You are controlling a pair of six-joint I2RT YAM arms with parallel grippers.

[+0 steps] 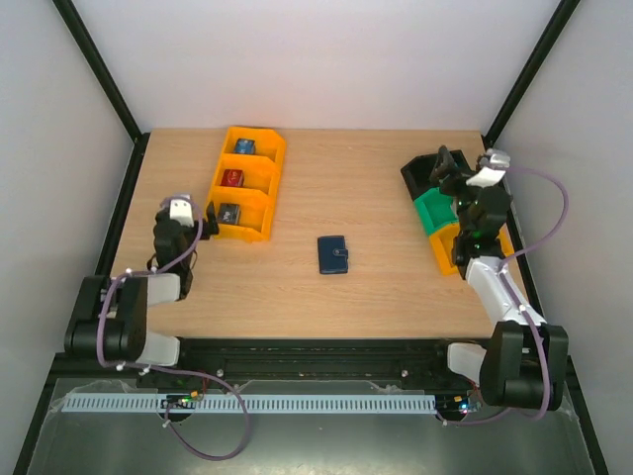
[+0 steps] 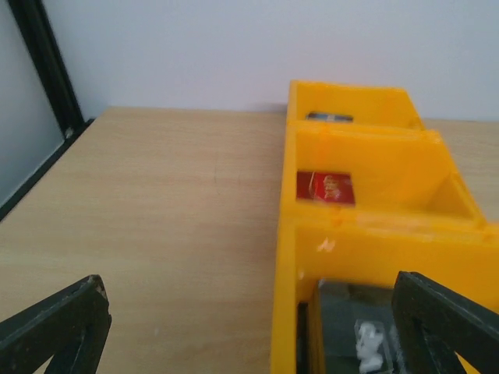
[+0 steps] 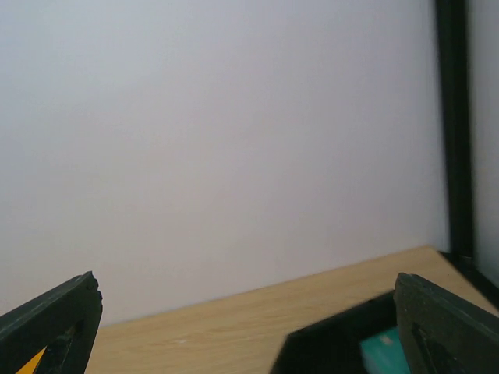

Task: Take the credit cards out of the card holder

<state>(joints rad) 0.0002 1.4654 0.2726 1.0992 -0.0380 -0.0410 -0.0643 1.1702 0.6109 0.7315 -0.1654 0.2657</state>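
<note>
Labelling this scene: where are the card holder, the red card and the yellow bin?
card holder (image 1: 333,254): top view, centre of its cover.
red card (image 2: 325,188): left wrist view, its face.
yellow bin (image 2: 374,248): left wrist view, a divider wall.

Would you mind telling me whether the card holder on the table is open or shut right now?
Shut: the card holder lies flat and folded in the top view, its tab closed over one edge, with no lighter inside showing.

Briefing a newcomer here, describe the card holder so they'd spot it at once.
Start at the wooden table and look to its middle, between the yellow bin on the left and the black, green and orange bins on the right. The card holder lies flat and alone there, a small dark navy rectangle, closed, not in any bin.
</note>
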